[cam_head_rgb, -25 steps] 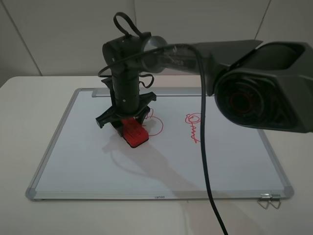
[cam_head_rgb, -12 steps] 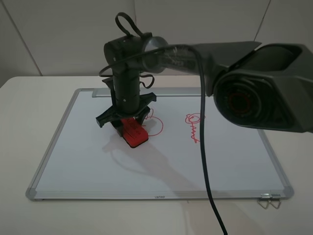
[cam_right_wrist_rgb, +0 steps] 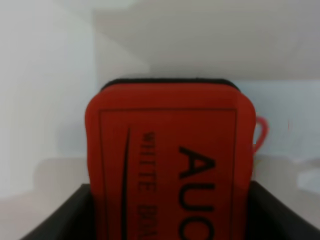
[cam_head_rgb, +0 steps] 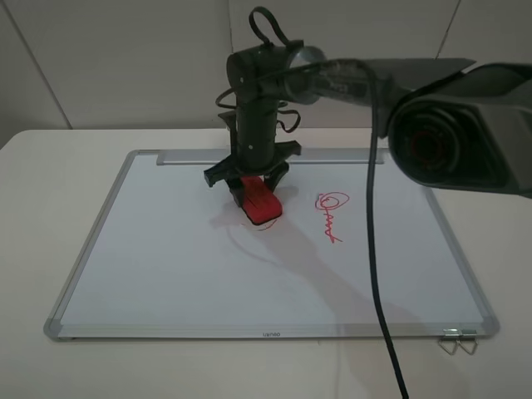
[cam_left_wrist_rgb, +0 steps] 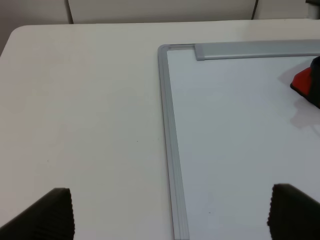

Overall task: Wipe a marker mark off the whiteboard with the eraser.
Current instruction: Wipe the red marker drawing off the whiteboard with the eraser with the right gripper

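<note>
Nearest: wire clip on the worktop, touching the whiteboard frame at its near-right corner. Black cable hangs across the right half of the board, up to the right arm. Left end effector is wide open and holds nothing; in the left wrist view one finger is over the worktop, the other over the whiteboard, with the left frame rail between them. Mid-board, a bit toward the far side: right end effector points down with both jaws closed on the eraser's sides. Eraser is red, lettered face up, and looks tilted, near end on the board. The right wrist view shows the eraser clamped between the black jaws of the right end effector. The left wrist view catches the eraser at the frame edge. Marker mark sits mostly under the eraser: only a thin red arc shows at its near end, plus a small red loop beside it in the right wrist view. Looped scribble is just right of the eraser, apart from it. Tray strip runs along the far edge.
</note>
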